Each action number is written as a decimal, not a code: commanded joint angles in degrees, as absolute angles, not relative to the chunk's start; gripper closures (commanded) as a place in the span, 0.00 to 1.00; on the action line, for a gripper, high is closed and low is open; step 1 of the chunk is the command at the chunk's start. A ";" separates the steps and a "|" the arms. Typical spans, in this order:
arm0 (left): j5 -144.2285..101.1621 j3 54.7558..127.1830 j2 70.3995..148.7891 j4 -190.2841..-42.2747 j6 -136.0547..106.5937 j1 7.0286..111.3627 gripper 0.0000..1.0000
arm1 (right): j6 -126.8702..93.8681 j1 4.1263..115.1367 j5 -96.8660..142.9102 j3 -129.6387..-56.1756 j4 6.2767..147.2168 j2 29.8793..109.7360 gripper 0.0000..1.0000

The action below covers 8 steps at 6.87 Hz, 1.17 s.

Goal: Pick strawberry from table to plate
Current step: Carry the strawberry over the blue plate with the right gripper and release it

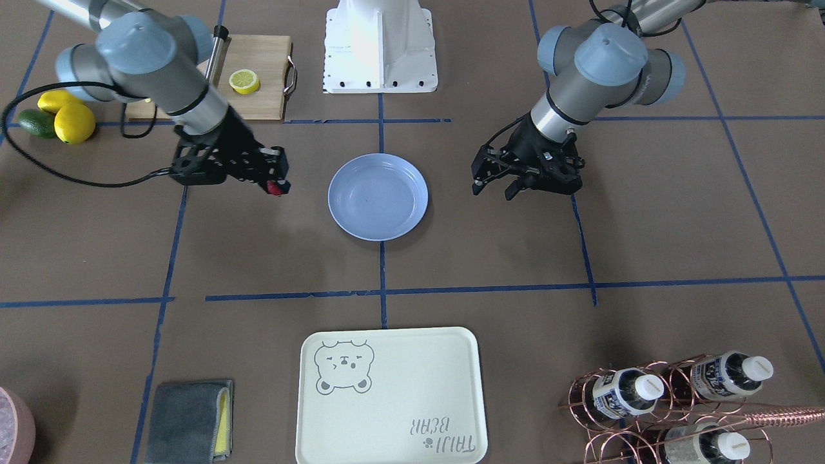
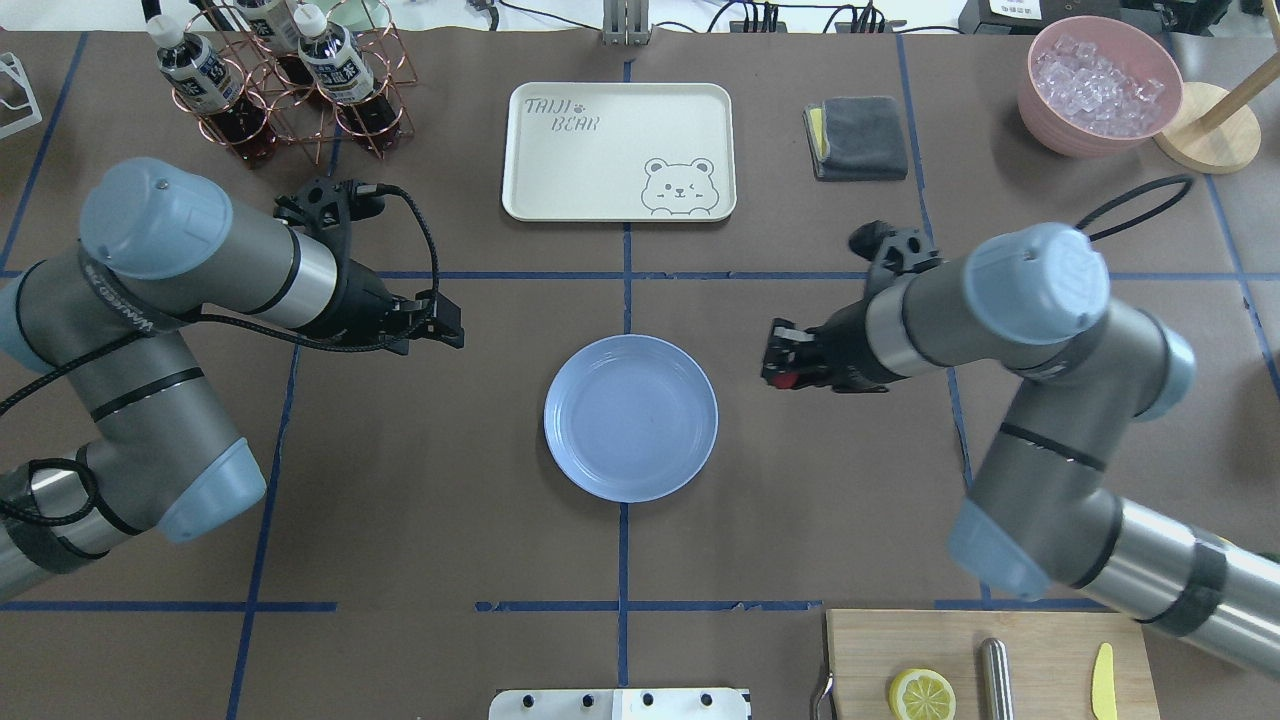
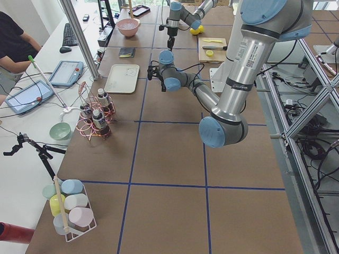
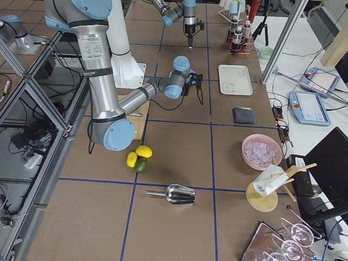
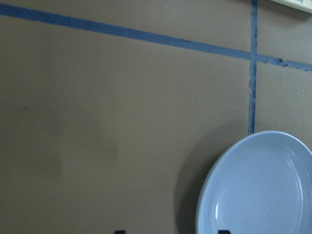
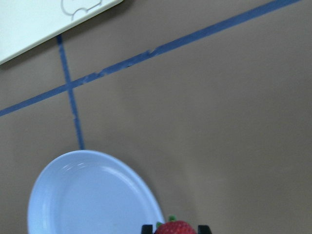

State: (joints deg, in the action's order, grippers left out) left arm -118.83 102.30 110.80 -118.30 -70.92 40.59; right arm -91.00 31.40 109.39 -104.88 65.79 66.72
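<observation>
A small red strawberry (image 1: 276, 188) sits between the fingers of my right gripper (image 1: 278, 182), which is shut on it. In the right wrist view the strawberry (image 6: 174, 228) shows at the bottom edge, just beside the plate's rim (image 6: 146, 195). The pale-blue plate (image 1: 378, 196) lies empty at the middle of the brown paper table (image 1: 483, 251). In the overhead view the right gripper (image 2: 783, 365) is a short way to the right of the plate (image 2: 630, 417). My left gripper (image 1: 494, 187) hangs open and holds nothing on the plate's other side.
A cream bear tray (image 1: 387, 393) lies beyond the plate. A cutting board (image 1: 258, 106) with a lemon half (image 1: 244, 81), whole lemons (image 1: 74, 122) and an avocado (image 1: 35, 122) are near the right arm. A bottle rack (image 1: 677, 399), a grey cloth (image 1: 187, 419) and an ice bowl (image 2: 1100, 85) line the far edge.
</observation>
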 commanded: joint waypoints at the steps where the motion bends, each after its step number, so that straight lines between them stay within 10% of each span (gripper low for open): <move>1: -118.74 103.71 108.29 -118.30 -70.31 43.75 0.27 | -95.54 24.79 101.52 -100.67 79.50 53.48 1.00; 8: -118.30 105.12 106.08 -118.04 -67.24 45.09 0.07 | -95.01 21.89 97.04 -86.76 80.07 47.46 1.00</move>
State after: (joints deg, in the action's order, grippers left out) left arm -118.32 105.16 106.02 -118.17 -67.17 45.17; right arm -95.04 22.30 97.49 -87.57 80.05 47.61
